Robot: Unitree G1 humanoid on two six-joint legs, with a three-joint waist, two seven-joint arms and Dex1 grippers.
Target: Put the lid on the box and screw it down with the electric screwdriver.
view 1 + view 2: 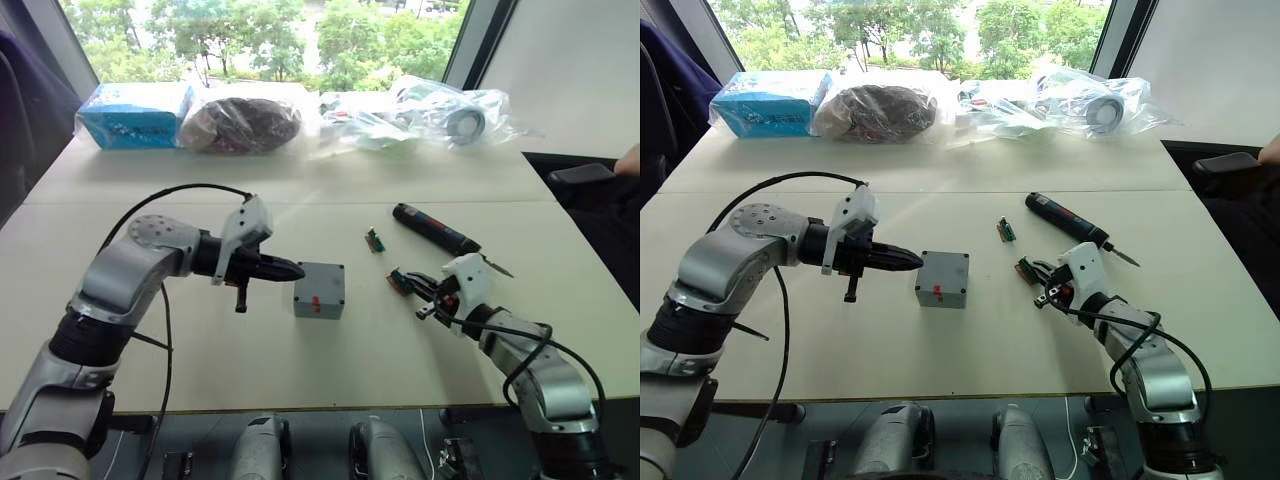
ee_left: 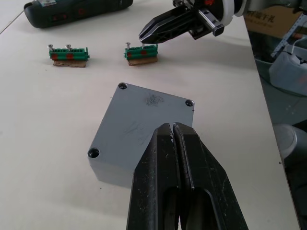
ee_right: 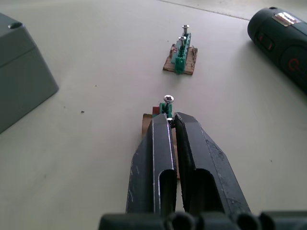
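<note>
Right claw [image 1: 428, 290] pinched on a screw in the nearer green holder [image 3: 165, 111], left claw [image 1: 290, 269] closed empty beside the lidded box [image 1: 319, 289] mid-table; fastening step, I judge: next, lift the screw to a corner hole, electric screwdriver [image 1: 437, 230] lying far right.
</note>
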